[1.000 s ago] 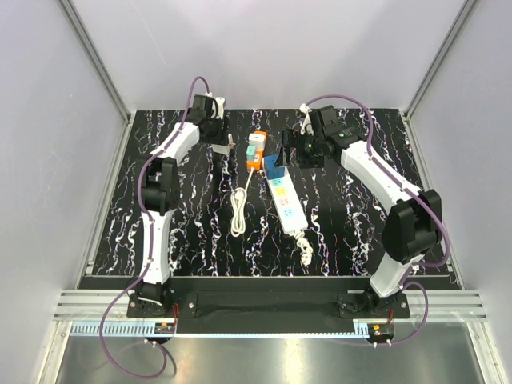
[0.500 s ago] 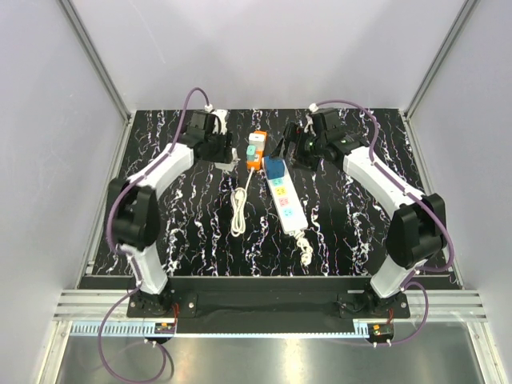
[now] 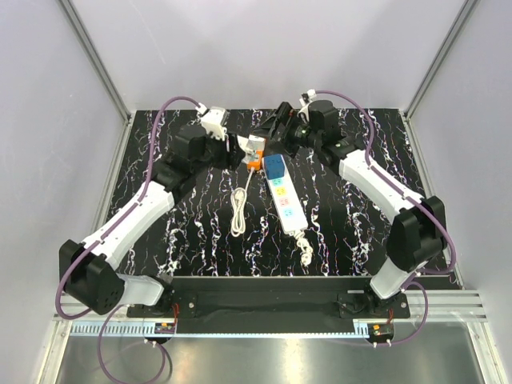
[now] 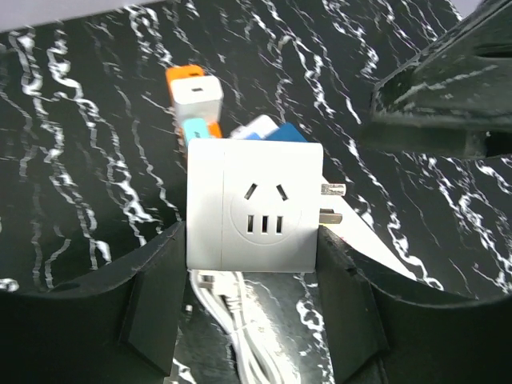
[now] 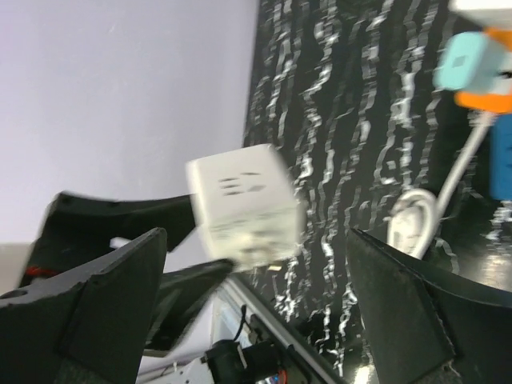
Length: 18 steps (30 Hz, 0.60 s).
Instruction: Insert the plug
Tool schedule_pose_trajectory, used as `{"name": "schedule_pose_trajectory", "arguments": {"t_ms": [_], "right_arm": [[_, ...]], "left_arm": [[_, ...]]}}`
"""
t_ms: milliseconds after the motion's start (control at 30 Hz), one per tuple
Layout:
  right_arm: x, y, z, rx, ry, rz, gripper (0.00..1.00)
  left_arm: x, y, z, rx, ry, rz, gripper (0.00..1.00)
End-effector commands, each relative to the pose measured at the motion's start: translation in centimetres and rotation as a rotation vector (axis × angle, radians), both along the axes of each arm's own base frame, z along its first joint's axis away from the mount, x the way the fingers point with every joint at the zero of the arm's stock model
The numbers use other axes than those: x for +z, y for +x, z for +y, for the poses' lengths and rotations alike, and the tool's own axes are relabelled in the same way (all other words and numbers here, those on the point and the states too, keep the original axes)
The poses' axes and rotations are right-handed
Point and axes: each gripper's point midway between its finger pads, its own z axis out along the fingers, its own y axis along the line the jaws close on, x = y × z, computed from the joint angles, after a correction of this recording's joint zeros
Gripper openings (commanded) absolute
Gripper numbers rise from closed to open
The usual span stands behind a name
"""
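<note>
Left gripper (image 4: 252,260) clenched on white cube-shaped plastic adapter (image 4: 254,204), right gripper (image 5: 256,264) spread wide, empty, near table's (image 3: 184,232) far edge; small solid-blue plastic cube plug (image 3: 274,166) sits on far end of long white power strip (image 3: 288,206), seating unclear, so probably grip its sides squarely and press straight down.

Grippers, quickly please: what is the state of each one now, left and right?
left gripper: closed, holding a white cube adapter.
right gripper: open, holding nothing.
</note>
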Motion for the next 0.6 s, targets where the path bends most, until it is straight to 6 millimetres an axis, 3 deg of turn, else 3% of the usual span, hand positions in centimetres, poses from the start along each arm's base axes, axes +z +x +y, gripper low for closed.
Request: {"name": "schedule_pose_trajectory", "arguments": {"t_ms": [0,167,333,567], "right_arm": [[5.6,-2.2,1.2,0.045,0.100,-0.137,1.00],[4.7,-2.8,1.0,0.044,0.087,-0.112,1.00],[2.5,-4.2,1.3,0.074,0.025,-0.085,1.00],[0.8,-4.2,0.7,0.045,-0.019,-0.044,0.97]], "left_arm": [[3.2,-0.2,-0.9,-0.002,-0.078,-0.099,0.00],[4.5,-1.0,-1.8,-0.024,-0.099,-0.127,0.00],[5.1,-1.4,-2.1,-0.033,-0.102,-0.141,0.00],[6.3,-2.1,-2.4,-0.042,-0.127,-0.165,0.00]]}}
